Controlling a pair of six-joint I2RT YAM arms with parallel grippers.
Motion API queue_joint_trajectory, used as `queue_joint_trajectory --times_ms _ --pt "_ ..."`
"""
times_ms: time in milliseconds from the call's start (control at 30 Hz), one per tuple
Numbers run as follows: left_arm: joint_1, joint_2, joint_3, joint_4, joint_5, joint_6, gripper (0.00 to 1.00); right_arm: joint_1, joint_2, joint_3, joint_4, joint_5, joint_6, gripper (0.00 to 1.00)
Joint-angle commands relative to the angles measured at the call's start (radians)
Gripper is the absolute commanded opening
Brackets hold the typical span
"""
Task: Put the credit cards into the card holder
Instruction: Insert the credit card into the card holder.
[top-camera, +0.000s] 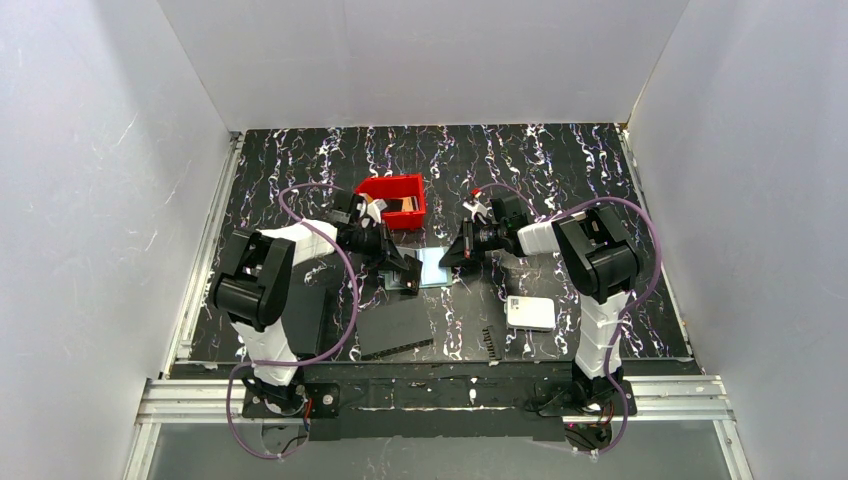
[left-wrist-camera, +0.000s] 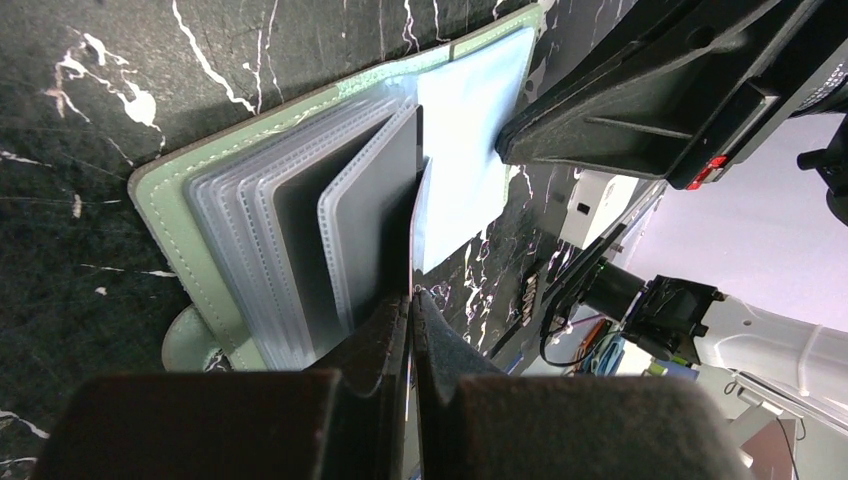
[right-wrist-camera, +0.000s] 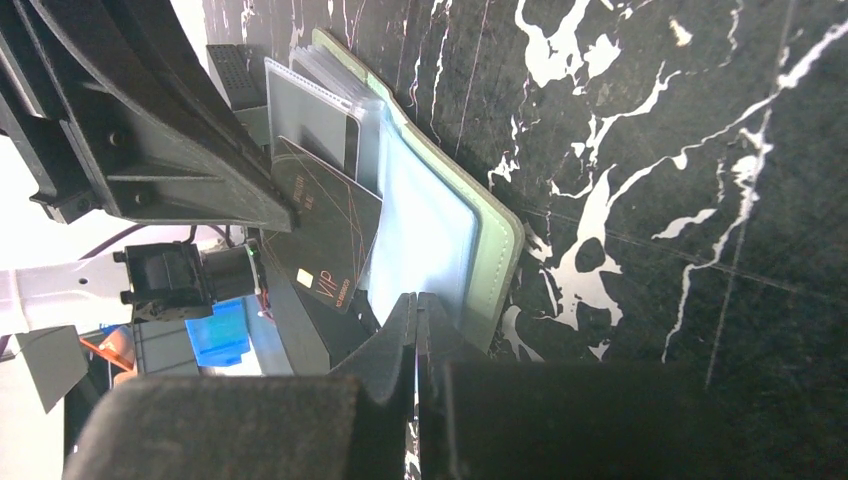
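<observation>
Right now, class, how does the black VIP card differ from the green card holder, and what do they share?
Colour: the black VIP card is opaque with a gold chip; the card holder is pale green with translucent pockets. Pose: the card is tilted, pinched in the left end effector; the holder lies open on the table. Size: the card is smaller than the holder. Both are flat rectangles.
</observation>
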Motion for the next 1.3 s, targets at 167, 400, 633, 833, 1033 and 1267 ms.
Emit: queue_joint_trajectory --times_ms 167,400,633,833,1033,1267 --pt "-0.006 0.035 0.037 -0.025 -0.065 -0.004 0.00 -0.006 0.027 0.009 -0.016 0.054 -0.040 0.01" --pt "-0.010 0.034 -0.008 0.138 -0.064 -0.047 0.00 -0.006 0.035 -0.005 0.012 0.045 -0.026 0.01" --pt "-0.038 0.061 0.002 0.172 -0.071 -0.058 0.00 -0.006 0.035 -0.007 0.027 0.041 -0.015 0.01" --pt "-0.052 0.069 -0.006 0.210 -0.054 -0.108 0.00 -0.006 0.028 -0.013 0.030 0.043 -0.012 0.01" --pt "-0.060 0.067 -0.050 0.248 -0.085 -0.174 0.00 -0.006 0.020 -0.021 0.049 0.044 0.005 0.01" --pt "-0.063 0.022 -0.111 0.304 -0.167 -0.239 0.00 -0.006 0.005 -0.036 0.050 0.061 0.011 0.01"
